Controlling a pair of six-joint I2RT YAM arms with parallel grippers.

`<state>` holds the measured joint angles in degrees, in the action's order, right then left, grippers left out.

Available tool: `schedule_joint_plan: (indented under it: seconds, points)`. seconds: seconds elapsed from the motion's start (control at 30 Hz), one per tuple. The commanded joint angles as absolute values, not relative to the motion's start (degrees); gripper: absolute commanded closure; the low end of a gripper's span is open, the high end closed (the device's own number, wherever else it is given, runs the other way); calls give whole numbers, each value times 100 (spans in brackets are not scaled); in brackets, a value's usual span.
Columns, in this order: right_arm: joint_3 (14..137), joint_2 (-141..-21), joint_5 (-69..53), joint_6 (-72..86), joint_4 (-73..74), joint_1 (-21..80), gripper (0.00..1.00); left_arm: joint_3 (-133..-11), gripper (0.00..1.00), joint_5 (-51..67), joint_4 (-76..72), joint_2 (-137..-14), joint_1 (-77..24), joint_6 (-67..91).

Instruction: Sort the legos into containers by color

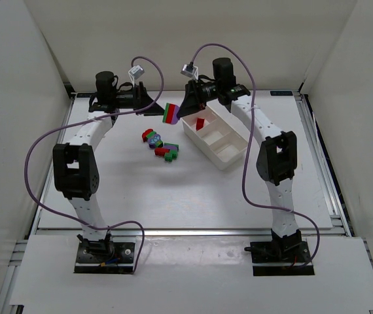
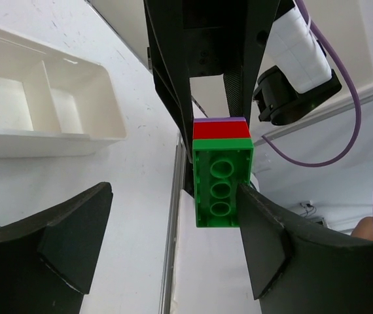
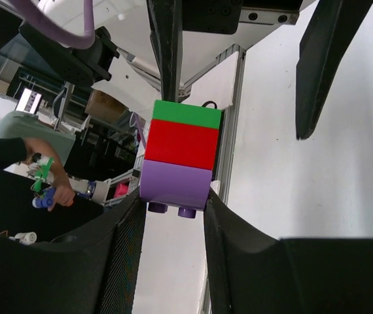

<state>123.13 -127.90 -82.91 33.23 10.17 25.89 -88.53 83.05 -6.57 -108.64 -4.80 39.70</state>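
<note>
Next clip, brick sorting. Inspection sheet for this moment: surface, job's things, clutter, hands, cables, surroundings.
Surface: white table, no marks seen.
Job's things: white three-compartment plastic tray, one red brick in its far compartment, the others empty; loose red, green and purple bricks clustered left of it; a green, red and purple brick stack held in the air.
Clutter: nothing seen.
Hands: right hand shut on the stack's purple end; left hand open around its green end.
Cables: purple cables loop from wrists to bases, clear of the bricks.
Surroundings: white enclosure walls; a person beyond the cell in the right wrist view.
</note>
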Motion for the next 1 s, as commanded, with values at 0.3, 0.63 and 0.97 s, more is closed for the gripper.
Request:
schedule_joint_plan:
  seconds: [0.3, 0.63, 0.97]
  points:
    - [12533, -12752, -8517, 3129, 1099, 2470, 100, -9061, 10, 8691, -967, -10520, -412, 4236]
    - [12718, -12946, -8543, 3278, 932, 2470, 100, -9220, 9, 8956, -958, -10477, -808, 4307]
    - [12683, -12929, -8534, 3392, 817, 2505, 100, -9158, 40, 8745, -976, -10555, -817, 4386]
